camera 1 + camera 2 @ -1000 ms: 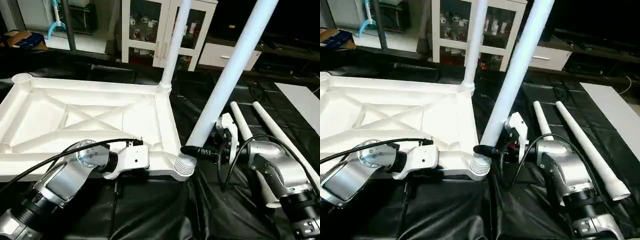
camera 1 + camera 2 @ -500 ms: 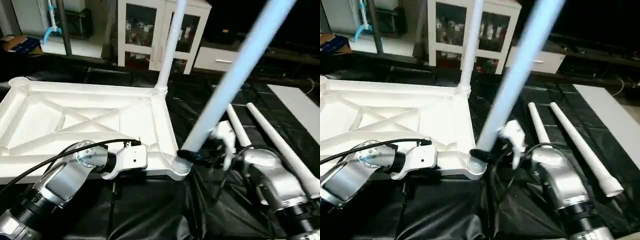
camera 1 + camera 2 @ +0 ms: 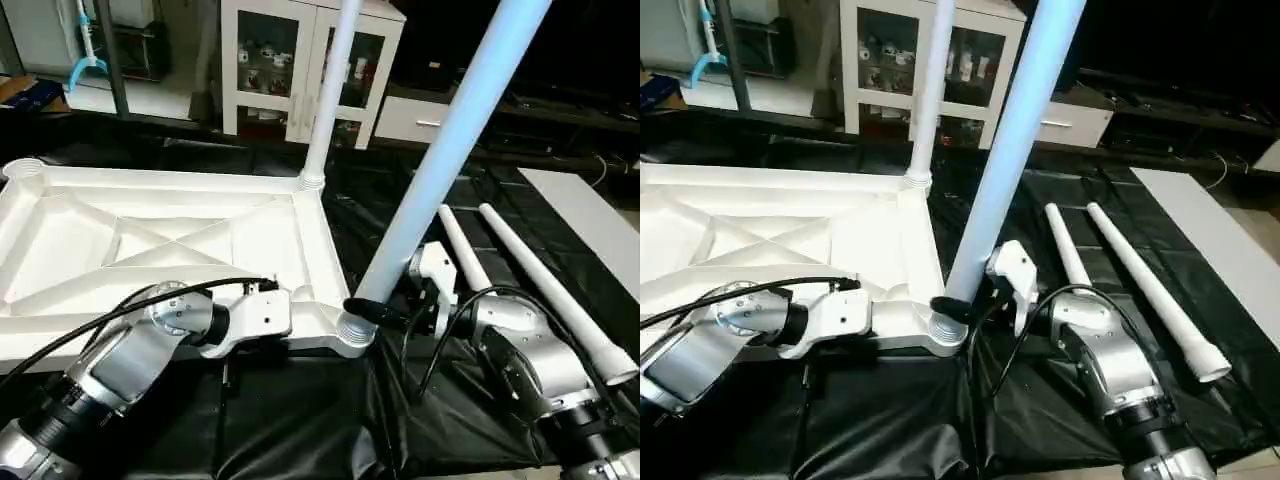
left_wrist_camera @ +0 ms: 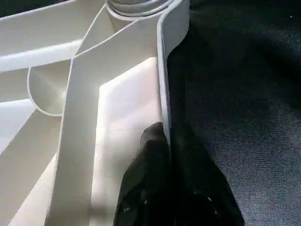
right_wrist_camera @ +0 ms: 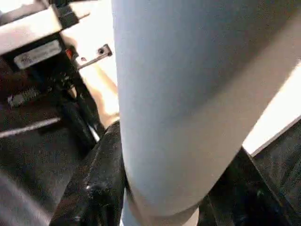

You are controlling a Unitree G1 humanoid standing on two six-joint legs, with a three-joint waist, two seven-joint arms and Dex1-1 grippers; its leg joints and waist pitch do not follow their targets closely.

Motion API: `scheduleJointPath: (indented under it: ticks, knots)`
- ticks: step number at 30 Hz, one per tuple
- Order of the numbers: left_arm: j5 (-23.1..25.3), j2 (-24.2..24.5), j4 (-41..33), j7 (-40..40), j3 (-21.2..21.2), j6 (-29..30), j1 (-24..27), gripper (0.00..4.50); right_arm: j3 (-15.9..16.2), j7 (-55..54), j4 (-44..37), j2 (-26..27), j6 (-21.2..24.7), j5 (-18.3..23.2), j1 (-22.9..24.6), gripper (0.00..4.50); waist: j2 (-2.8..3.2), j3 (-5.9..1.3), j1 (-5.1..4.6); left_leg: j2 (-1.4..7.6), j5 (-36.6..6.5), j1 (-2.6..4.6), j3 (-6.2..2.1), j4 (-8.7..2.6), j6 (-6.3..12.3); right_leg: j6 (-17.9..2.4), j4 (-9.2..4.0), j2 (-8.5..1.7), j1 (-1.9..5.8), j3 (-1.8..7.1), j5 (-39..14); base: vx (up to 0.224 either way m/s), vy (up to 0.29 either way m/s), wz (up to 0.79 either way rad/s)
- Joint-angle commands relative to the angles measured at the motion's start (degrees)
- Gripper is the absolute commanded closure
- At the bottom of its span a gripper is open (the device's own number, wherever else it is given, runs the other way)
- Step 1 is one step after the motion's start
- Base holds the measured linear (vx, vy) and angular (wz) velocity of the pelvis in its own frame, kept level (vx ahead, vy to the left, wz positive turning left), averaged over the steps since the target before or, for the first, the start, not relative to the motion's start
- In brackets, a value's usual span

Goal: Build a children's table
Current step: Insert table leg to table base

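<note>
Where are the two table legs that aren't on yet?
The two loose legs lie side by side on the black cloth, on the robot's right, just beyond its right gripper.

Tilted leg point(image 3: 440, 170) in the right claw point(image 3: 385, 312): upper end cut off by the frame top, thread below the claw hidden inside the corner socket point(image 3: 352, 332). Far upright leg point(image 3: 333, 90) is cropped at the top too. Left claw point(image 4: 170, 155) tips hidden in the head views behind its own wrist housing. Table top point(image 3: 150, 240): corner farthest from the claws runs off the frame edge. Cabinet point(image 3: 300, 60) contents beyond the claws are too small to identify.
</note>
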Motion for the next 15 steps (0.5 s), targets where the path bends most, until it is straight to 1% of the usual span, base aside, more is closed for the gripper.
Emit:
scheduleJointPath:
  ticks: [1, 2, 3, 4, 5, 6, 7, 8, 9, 11, 12, 14, 15]
  knots:
    - [0.59, -0.32, -0.97, -0.39, -0.12, -2.47, 0.19, 4.50, 0.59, -3.46, 9.12, -1.17, 7.18, -2.39, 4.26, 2.62, 2.22, -0.71, -0.02, 1.93, -27.20, -0.38, -1.03, -5.05, -1.47, -7.23, -5.24, -3.40, -0.45, 2.75, -23.53, 0.000, 0.000, 0.00]
    - [0.46, -0.50, -0.90, -0.37, -0.13, -2.71, 0.15, 4.50, -0.23, -3.51, 9.20, -1.05, 7.74, -1.57, 4.15, 2.62, 2.14, -0.71, -0.05, 1.94, -27.14, -0.45, -0.99, -5.09, -1.50, -7.35, -5.24, -3.34, -0.40, 2.70, -22.98, 0.000, 0.000, 0.00]
    - [0.46, -0.50, -0.90, -0.37, -0.13, -2.71, 0.15, 4.50, -0.23, -3.51, 9.20, -1.05, 7.74, -1.57, 4.15, 2.62, 2.10, -0.80, -0.03, 1.96, -26.77, -0.47, -0.95, -5.09, -1.53, -7.70, -5.07, -3.30, -0.32, 2.72, -21.78, 0.000, 0.000, 0.00]
    - [0.36, -0.68, -0.88, -0.41, -0.20, -2.89, 0.05, 4.50, -1.18, -3.50, 9.37, -0.97, 8.47, -0.59, 3.99, 2.62, 2.11, -0.82, 0.00, 1.96, -26.49, -0.48, -0.90, -5.09, -1.52, -7.88, -5.03, -3.30, -0.30, 2.74, -21.21, 0.000, 0.000, 0.00]
    - [0.36, -0.68, -0.88, -0.41, -0.20, -2.89, 0.05, 4.50, -1.18, -3.50, 9.37, -0.97, 8.47, -0.59, 3.99, 2.62, 2.10, -0.83, 0.00, 1.97, -25.95, -0.55, -0.83, -5.10, -1.50, -8.35, -4.90, -3.28, -0.25, 2.76, -20.17, 0.000, 0.000, 0.00]
    - [0.32, -0.98, -0.97, -0.60, -0.43, -2.62, -0.27, 4.50, -2.02, -3.11, 10.69, -1.78, 9.39, -0.25, 3.32, 2.62, 2.08, -0.82, -0.02, 1.97, -25.83, -0.57, -0.82, -5.10, -1.53, -8.41, -4.86, -3.28, -0.24, 2.74, -20.12, 0.000, 0.000, 0.00]
    - [0.35, -1.01, -0.96, -0.61, -0.48, -2.61, -0.33, 4.50, -1.95, -3.08, 11.10, -2.03, 9.51, -0.50, 3.14, 2.62, 2.11, -0.80, 0.02, 1.96, -25.65, -0.52, -0.78, -5.08, -1.52, -8.58, -4.90, -3.33, -0.24, 2.76, -20.22, 0.000, 0.000, 0.00]
    - [0.48, -1.11, -0.82, -0.63, -0.63, -2.63, -0.53, 4.50, -1.41, -2.91, 12.41, -2.80, 9.24, -1.90, 2.59, 2.62, 2.10, -0.82, 0.04, 1.94, -25.74, -0.48, -0.74, -5.01, -1.53, -8.64, -4.90, -3.33, -0.30, 2.76, -20.41, 0.000, 0.000, 0.00]
    - [0.54, -1.12, -0.73, -0.65, -0.70, -2.68, -0.61, 4.50, -0.81, -2.55, 12.98, -3.21, 8.68, -2.93, 2.39, 2.62, 2.39, -0.75, -0.10, 1.87, -26.10, -0.65, -0.80, -5.06, -1.71, -8.43, -5.00, -3.30, -0.15, 2.70, -20.90, 0.000, 0.000, 0.00]
    - [0.55, -1.17, -0.60, -0.65, -0.75, -2.80, -0.70, 4.50, -0.21, -1.85, 13.17, -3.59, 8.97, -3.66, 2.25, 2.62, 2.28, -0.69, 0.05, 1.88, -26.76, -0.38, -0.77, -4.98, -1.70, -7.94, -5.20, -3.35, -0.41, 2.72, -22.40, 0.000, 0.000, 0.00]
    - [0.60, -1.17, -0.56, -0.65, -0.81, -2.82, -0.71, 4.50, 0.39, -1.44, 12.94, -3.92, 9.30, -4.02, 2.35, 2.62, 2.13, -0.62, 0.04, 1.85, -27.25, -0.42, -0.83, -5.00, -1.64, -7.56, -5.31, -3.40, -0.41, 2.71, -23.73, 0.000, 0.000, 0.00]
    - [0.67, -1.19, -0.52, -0.66, -0.88, -2.88, -0.70, 4.50, 1.34, -0.97, 12.70, -4.37, 9.31, -4.70, 2.53, 2.62, 2.17, -0.66, 0.06, 1.88, -27.43, -0.44, -0.90, -4.99, -1.64, -7.18, -5.47, -3.49, -0.42, 2.72, -24.67, 0.000, 0.000, 0.00]
    - [0.75, -1.22, -0.56, -0.67, -0.96, -2.87, -0.66, 4.50, 1.95, -0.66, 12.62, -4.54, 9.40, -4.98, 2.66, 2.62, 1.87, -0.64, 0.01, 1.91, -27.34, -0.50, -0.91, -5.01, -1.57, -7.11, -5.45, -3.49, -0.43, 2.69, -24.66, 0.000, 0.000, 0.00]
